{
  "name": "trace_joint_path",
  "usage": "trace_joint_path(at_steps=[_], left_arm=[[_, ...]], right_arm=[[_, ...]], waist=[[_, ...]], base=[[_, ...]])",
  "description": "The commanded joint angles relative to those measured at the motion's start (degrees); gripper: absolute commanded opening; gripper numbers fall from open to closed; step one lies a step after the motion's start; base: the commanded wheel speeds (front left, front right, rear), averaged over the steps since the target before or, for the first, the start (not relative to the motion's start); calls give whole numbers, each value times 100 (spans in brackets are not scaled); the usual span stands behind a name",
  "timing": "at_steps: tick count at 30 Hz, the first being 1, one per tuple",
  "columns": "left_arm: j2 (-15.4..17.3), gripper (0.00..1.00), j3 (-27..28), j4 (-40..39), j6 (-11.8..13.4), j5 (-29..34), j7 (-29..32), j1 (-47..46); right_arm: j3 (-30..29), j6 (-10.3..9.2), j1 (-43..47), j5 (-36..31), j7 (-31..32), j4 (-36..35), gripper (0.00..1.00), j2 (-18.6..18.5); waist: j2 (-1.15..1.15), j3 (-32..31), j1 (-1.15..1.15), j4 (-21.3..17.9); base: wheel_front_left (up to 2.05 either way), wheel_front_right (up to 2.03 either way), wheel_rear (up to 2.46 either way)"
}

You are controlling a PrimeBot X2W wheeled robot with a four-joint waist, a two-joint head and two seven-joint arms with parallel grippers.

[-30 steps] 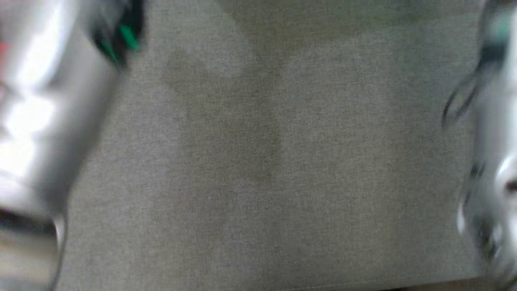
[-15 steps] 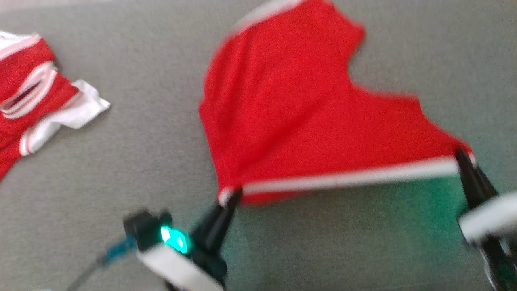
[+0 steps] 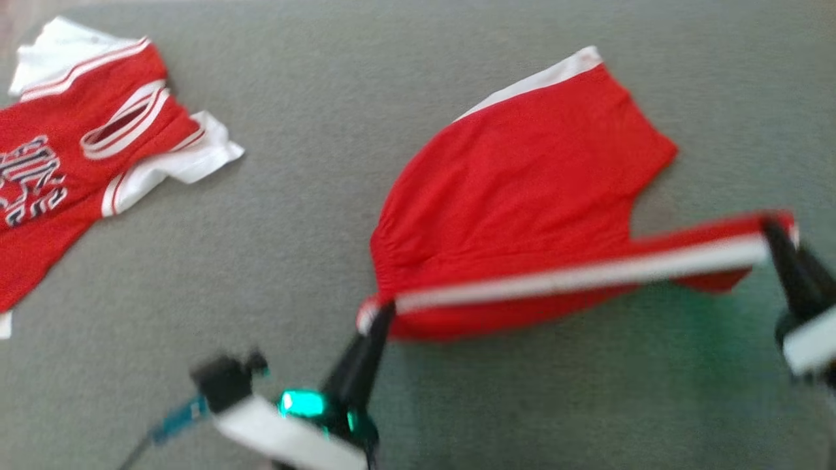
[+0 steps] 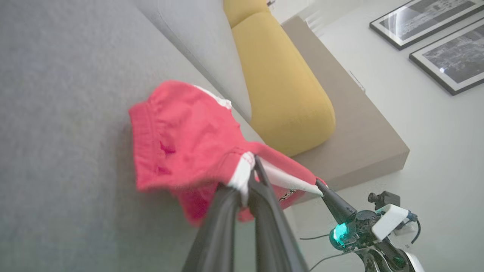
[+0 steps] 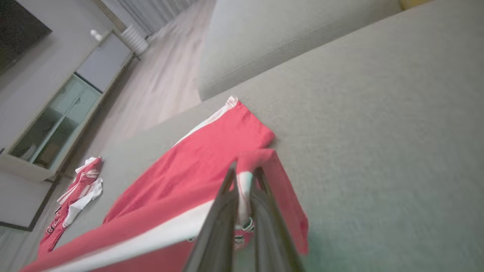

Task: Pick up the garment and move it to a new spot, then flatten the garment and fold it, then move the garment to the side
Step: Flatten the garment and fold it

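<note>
The garment (image 3: 522, 196) is a pair of red shorts with white side stripes, stretched between my two grippers over the grey sofa seat. My left gripper (image 3: 377, 313) is shut on the waist corner of the stripe at the lower middle of the head view. My right gripper (image 3: 774, 232) is shut on the other end of the stripe at the right edge. The far leg lies on the cushion while the near edge hangs lifted. In the left wrist view the shorts (image 4: 181, 147) bunch at my fingertips (image 4: 247, 177). The right wrist view has the shorts (image 5: 204, 166) pinched at my fingertips (image 5: 244, 177).
A red and white jersey (image 3: 78, 170) lies on the seat at the far left. A yellow cushion (image 4: 283, 83) leans at the sofa's end beside a beige armrest (image 4: 359, 128). A pale cabinet (image 5: 56, 117) stands across the wooden floor.
The head camera swung from bare cushion onto the garment. Over the last half second the shorts have been drawn out longer, with the right end of the stripe higher.
</note>
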Motion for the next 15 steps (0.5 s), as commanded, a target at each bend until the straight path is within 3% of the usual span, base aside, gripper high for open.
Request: trace_joint_path(at_steps=[1,8,15], left_arm=[[-12,0,396,18,-83,-206,37,-541],[-722,0,486,875,-214,-644,580,-1796],[-1340,0,435,1980,-241,-529,674,-2672]], right_arm=[[52,39,-681,-153,259,-43,0,-96],[-214,39,-2792,-727,1200,1018,0,-96],[-254,39,-4163,-1560,1323,2233,0,-95]], waist=[[0,277,0,287],[0,829,0,844],[0,1100,0,1083]], base=[[0,0,0],[0,0,0],[0,0,0]])
